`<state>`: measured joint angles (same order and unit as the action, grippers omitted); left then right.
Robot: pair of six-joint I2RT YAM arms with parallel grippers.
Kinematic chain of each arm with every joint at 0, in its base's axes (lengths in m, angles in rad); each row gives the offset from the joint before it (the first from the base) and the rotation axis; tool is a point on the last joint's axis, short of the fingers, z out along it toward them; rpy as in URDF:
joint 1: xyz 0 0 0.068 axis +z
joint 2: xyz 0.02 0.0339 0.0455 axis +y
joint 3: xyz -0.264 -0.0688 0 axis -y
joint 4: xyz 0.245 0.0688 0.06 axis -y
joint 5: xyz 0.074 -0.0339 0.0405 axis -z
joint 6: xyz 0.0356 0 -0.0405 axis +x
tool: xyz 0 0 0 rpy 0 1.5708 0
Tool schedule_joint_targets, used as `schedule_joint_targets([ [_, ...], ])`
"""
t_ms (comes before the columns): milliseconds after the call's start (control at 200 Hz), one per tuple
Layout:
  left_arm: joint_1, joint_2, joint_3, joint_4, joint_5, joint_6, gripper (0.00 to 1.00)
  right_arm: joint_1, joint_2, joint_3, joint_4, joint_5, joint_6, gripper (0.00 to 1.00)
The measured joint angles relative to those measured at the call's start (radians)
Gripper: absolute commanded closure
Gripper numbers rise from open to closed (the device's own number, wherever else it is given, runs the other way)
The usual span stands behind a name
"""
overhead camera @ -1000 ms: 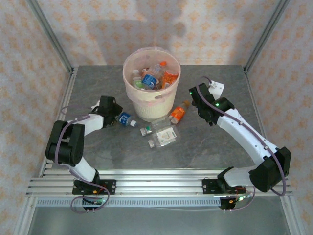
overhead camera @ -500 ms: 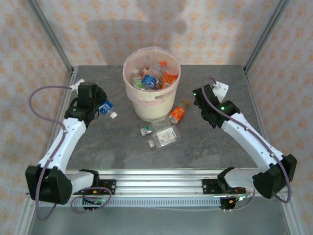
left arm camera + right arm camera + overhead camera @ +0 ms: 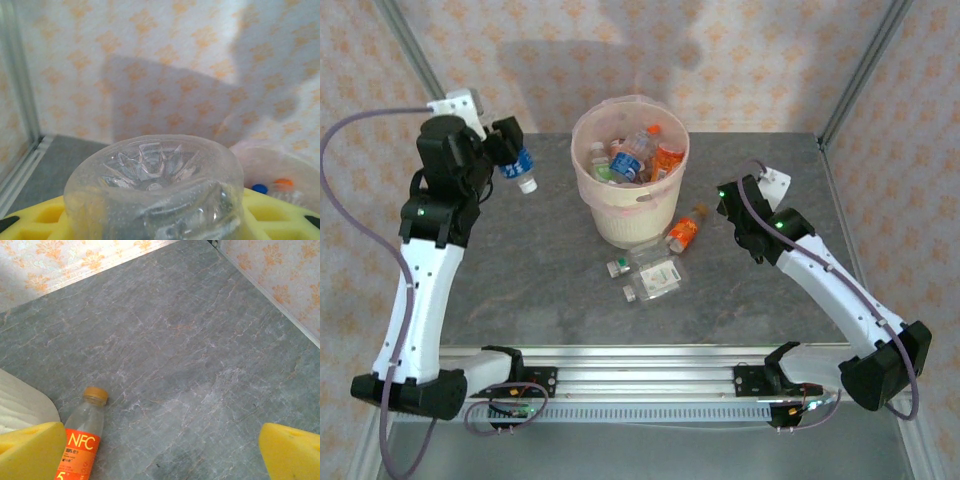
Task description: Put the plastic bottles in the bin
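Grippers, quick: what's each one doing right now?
Left gripper: shut on a blue-label bottle, in the air left of the bin.
Right gripper: open, empty, near the orange-label bottle.

Left of bin [image 3: 620, 215]: bare table [image 3: 520, 260], open passage.
Below bin: orange bottle [image 3: 685, 232] and clear bottles [image 3: 660, 275] obstruct.
Lower centre: table free.

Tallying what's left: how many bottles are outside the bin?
4: a blue-label bottle in the left gripper; an orange bottle beside the bin; two clear bottles in front of it. Others possibly hidden.
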<state>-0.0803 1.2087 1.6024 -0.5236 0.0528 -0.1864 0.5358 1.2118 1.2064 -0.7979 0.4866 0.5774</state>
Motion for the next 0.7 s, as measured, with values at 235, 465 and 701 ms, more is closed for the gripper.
schedule_joint_targets([
  [235,-0.098,0.233,0.274,-0.043,0.040,0.102,0.45,0.000,-0.002,-0.008,0.012,-0.024,0.010,0.01],
  [465,-0.169,0.492,0.617,-0.119,0.098,0.204,0.47,0.000,-0.003,-0.014,0.015,-0.042,0.023,0.01],
  [701,-0.187,0.732,0.967,-0.230,0.172,0.274,0.47,0.000,-0.003,-0.025,0.014,-0.050,0.033,0.01],
])
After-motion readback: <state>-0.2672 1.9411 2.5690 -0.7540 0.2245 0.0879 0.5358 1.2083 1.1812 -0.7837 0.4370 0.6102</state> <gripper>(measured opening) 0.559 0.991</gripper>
